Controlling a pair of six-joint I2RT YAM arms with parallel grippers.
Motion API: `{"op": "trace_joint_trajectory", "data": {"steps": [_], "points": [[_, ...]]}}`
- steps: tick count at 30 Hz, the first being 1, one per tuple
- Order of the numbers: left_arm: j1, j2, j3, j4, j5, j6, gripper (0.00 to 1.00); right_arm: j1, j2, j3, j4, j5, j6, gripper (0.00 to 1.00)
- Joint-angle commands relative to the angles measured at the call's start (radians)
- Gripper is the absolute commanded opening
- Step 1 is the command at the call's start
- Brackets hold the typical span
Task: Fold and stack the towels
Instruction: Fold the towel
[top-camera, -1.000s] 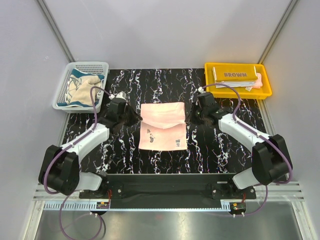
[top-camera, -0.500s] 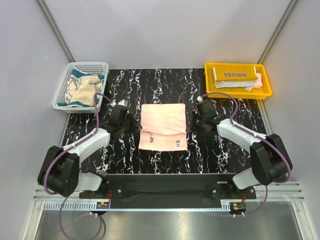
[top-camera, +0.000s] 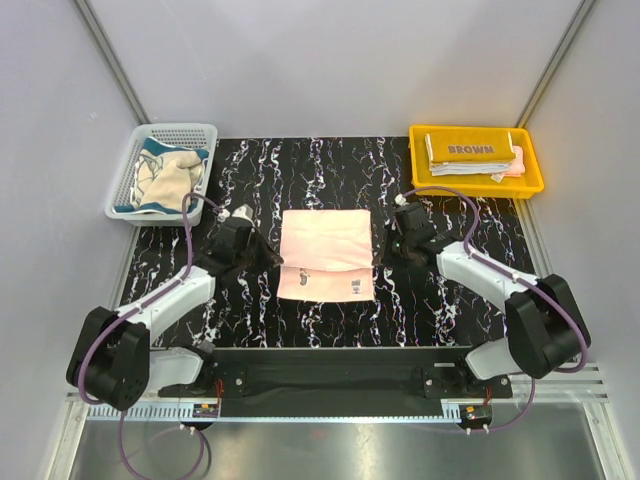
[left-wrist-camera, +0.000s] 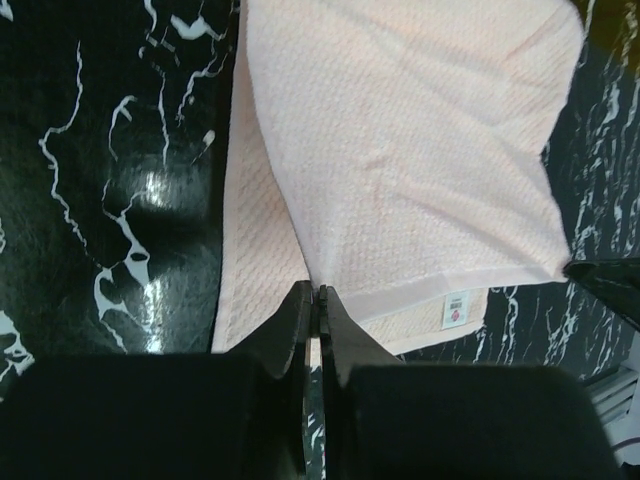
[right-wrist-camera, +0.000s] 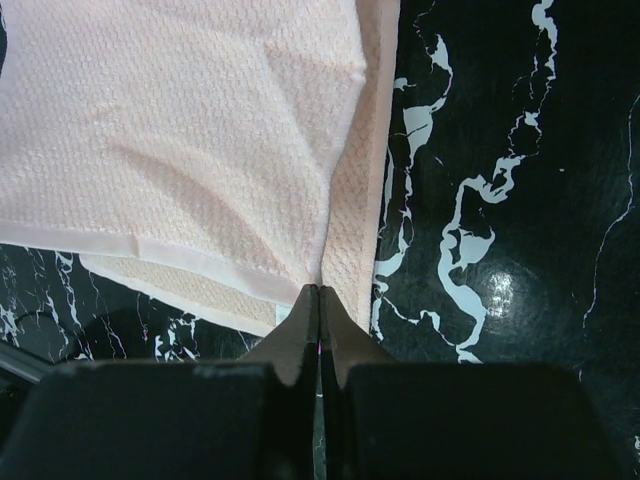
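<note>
Jaws closed tight over the black, white-veined marble-patterned table (top-camera: 450, 290), the left gripper (left-wrist-camera: 312, 300) and right gripper (right-wrist-camera: 318, 297) each pinch a side corner of the upper flap of the pink waffle-weave cloth towel (top-camera: 325, 245), which lies folded over itself at the table's middle. Far left, a white mesh plastic basket (top-camera: 175, 132) holds a crumpled cream-and-teal towel (top-camera: 165, 178). Far right, a yellow plastic tray (top-camera: 475, 188) carries a folded stack topped by a mustard-yellow piece lettered "BROWN" (top-camera: 470, 150).
</note>
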Motion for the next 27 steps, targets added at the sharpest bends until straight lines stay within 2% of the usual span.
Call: {"op": "trace_joint_trajectory", "data": {"steps": [1,16,27], "points": [[-0.009,-0.042,-0.032,0.006,-0.011,0.0,0.0,0.017,-0.057,-0.015,0.004,0.012,0.014,0.0],[-0.015,-0.143,-0.055,-0.058,-0.019,-0.002,0.0,0.045,-0.127,-0.049,-0.033,0.018,0.032,0.0],[-0.041,-0.169,-0.135,-0.041,-0.026,-0.028,0.0,0.071,-0.136,-0.121,-0.003,0.023,0.068,0.0]]}}
